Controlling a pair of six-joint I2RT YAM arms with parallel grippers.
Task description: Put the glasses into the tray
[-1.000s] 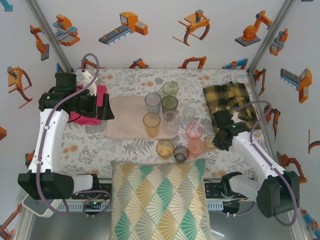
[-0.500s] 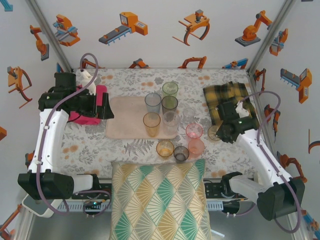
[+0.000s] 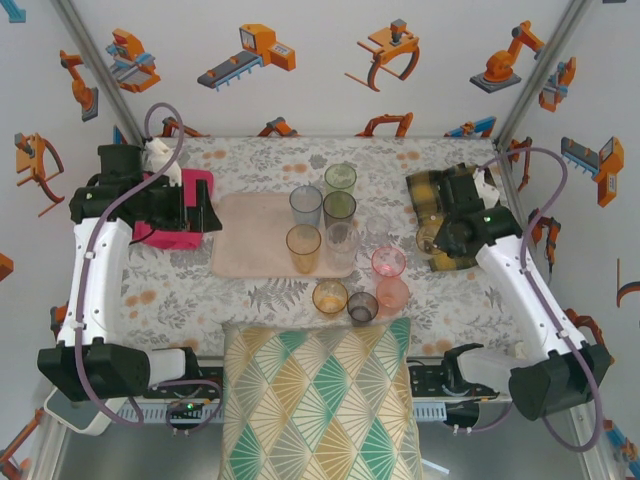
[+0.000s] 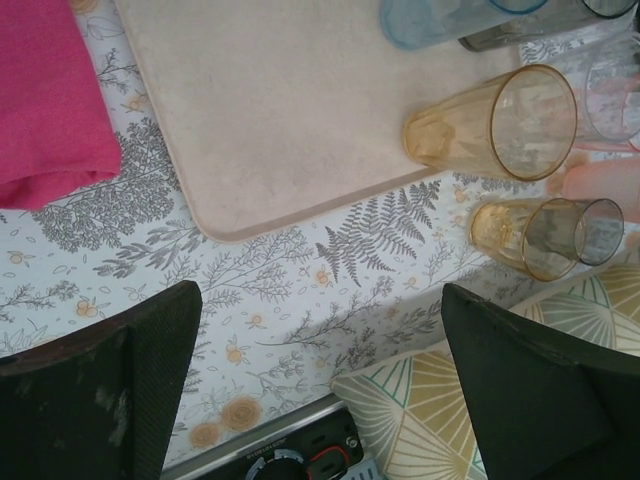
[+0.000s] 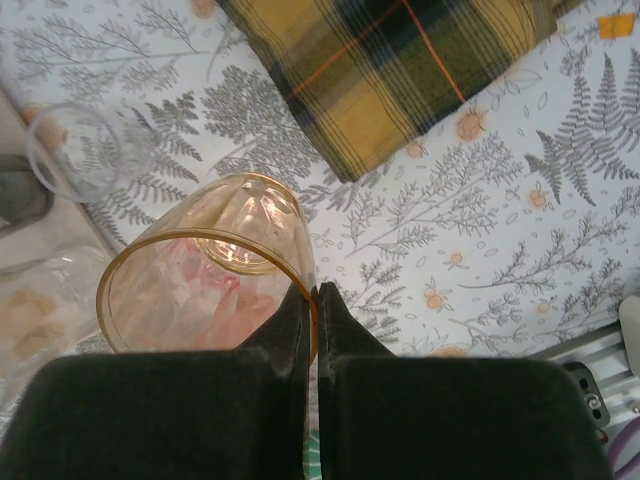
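The pale pink-beige tray (image 3: 255,245) lies left of centre with several glasses standing on its right part, among them a tall amber one (image 3: 303,247). More glasses stand off the tray near its front right corner, including a pink one (image 3: 388,263). My right gripper (image 5: 313,290) is shut on the rim of a short amber glass (image 5: 205,265), held above the table beside the plaid cloth (image 3: 430,238). My left gripper (image 4: 320,330) hangs open and empty over the table just left of the tray (image 4: 280,110), near the pink cloth.
A bright pink folded cloth (image 3: 185,205) lies left of the tray. A yellow plaid cloth (image 3: 455,195) lies at the back right. A patterned cushion (image 3: 320,400) covers the near edge. A clear glass (image 5: 75,150) stands by the tray's right edge.
My right gripper has carried the short amber glass up and back, away from the pink glasses toward the plaid cloth. The left arm has drifted slightly left.
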